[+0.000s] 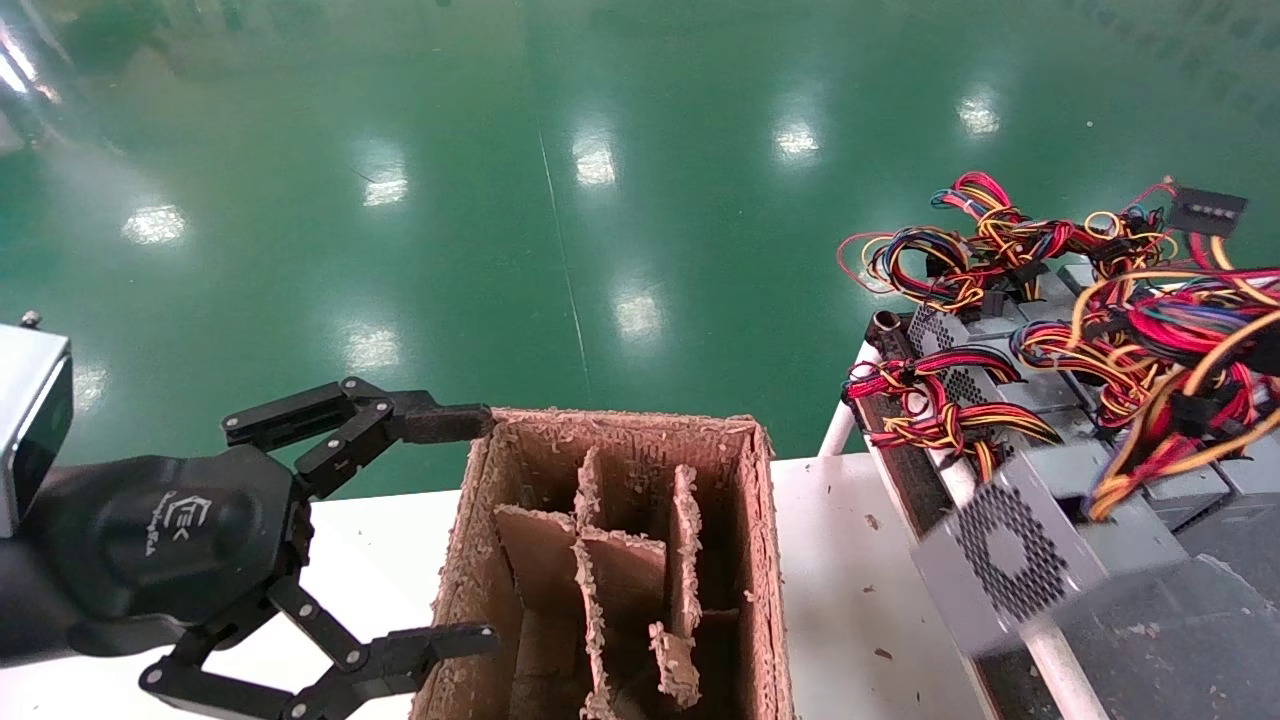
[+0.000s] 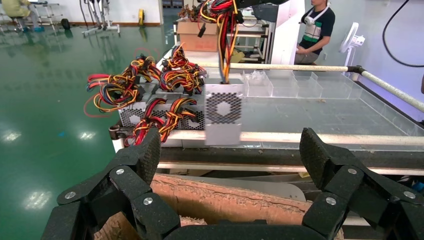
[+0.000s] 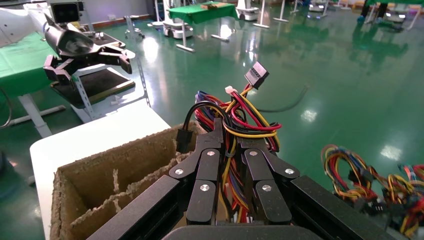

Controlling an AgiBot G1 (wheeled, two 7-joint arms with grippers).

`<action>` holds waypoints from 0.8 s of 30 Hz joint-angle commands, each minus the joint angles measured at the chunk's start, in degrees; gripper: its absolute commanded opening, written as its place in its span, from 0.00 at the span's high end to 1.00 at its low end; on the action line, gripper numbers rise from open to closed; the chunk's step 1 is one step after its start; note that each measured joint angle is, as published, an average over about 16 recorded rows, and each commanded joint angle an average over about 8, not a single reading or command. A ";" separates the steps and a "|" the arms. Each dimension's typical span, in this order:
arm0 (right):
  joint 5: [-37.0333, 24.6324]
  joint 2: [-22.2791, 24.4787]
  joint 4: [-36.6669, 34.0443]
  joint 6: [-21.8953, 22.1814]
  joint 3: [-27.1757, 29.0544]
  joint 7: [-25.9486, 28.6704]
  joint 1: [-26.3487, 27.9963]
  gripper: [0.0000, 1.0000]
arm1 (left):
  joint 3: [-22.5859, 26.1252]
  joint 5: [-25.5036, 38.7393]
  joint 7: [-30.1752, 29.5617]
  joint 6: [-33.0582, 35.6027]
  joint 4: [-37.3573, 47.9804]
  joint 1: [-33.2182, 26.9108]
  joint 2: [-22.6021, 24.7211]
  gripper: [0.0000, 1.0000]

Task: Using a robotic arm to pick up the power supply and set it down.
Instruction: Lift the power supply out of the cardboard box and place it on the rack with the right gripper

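A grey power supply [image 1: 1010, 555] with a honeycomb vent hangs tilted in the air, to the right of the cardboard box [image 1: 762, 560]. In the left wrist view the power supply [image 2: 223, 112] dangles from its red, yellow and black wires. My right gripper [image 3: 231, 137] is shut on that wire bundle [image 3: 240, 112] to the right of the box [image 3: 100, 170]; the gripper itself is outside the head view. My left gripper [image 1: 465, 530] is open at the box's left wall with nothing between its fingers, and the left wrist view shows the left gripper [image 2: 230, 150] just above the box rim [image 2: 225, 200].
A cart at the right carries several more power supplies [image 1: 965, 385] with tangled wires [image 1: 960, 250]. The box has cardboard dividers [image 1: 600, 560] and stands on a white table [image 1: 850, 580]. Clear trays [image 2: 300, 85] are on the cart, and a seated person [image 2: 315, 25] is beyond it.
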 commanded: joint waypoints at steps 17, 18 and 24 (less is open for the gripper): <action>10.98 7.69 -5.04 -0.05 -5.48 -9.10 -8.74 1.00 | 0.03 -0.02 0.01 -0.01 0.00 -0.01 -0.01 0.00; 11.44 7.89 -5.52 -0.02 -5.79 -9.53 -9.07 1.00 | 0.03 -0.02 0.01 -0.01 0.00 -0.01 -0.01 0.00; 13.22 8.76 -8.35 0.19 -7.09 -11.57 -10.33 1.00 | 0.04 -0.02 0.02 -0.01 0.00 -0.01 -0.01 0.00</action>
